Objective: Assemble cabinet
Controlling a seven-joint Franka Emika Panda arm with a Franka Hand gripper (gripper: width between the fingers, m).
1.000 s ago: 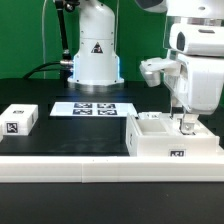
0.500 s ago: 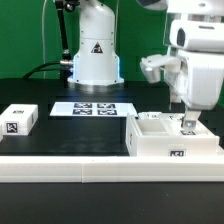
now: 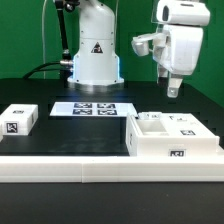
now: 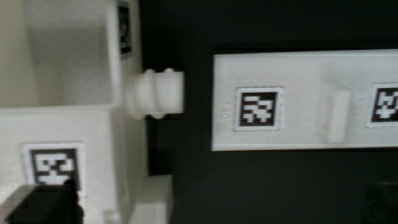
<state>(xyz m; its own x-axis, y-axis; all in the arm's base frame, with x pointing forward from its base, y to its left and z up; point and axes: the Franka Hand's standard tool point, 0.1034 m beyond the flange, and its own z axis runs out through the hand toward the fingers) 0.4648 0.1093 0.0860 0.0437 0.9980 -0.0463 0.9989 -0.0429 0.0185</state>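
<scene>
The cabinet (image 3: pixel 170 137), a large white box with tags, stands at the exterior view's right by the front rail. A small tagged part (image 3: pixel 185 122) rests on the table by it. My gripper (image 3: pixel 173 90) hangs well above the cabinet, open and empty. In the wrist view my gripper (image 4: pixel 214 205) shows only as dark fingertips (image 4: pixel 43 205) at the picture's edges, far apart. Below it are a white tagged body (image 4: pixel 63 140), a round white knob (image 4: pixel 157 92) and a white tagged panel (image 4: pixel 302 100).
A small white tagged block (image 3: pixel 18 118) lies at the exterior view's left. The marker board (image 3: pixel 92 108) lies in the middle, in front of the robot base (image 3: pixel 95 60). A long white border rail (image 3: pixel 100 166) runs along the front.
My gripper has risen from the cabinet's top and shifted toward the exterior view's left. The small tagged part stays on the table by the cabinet.
</scene>
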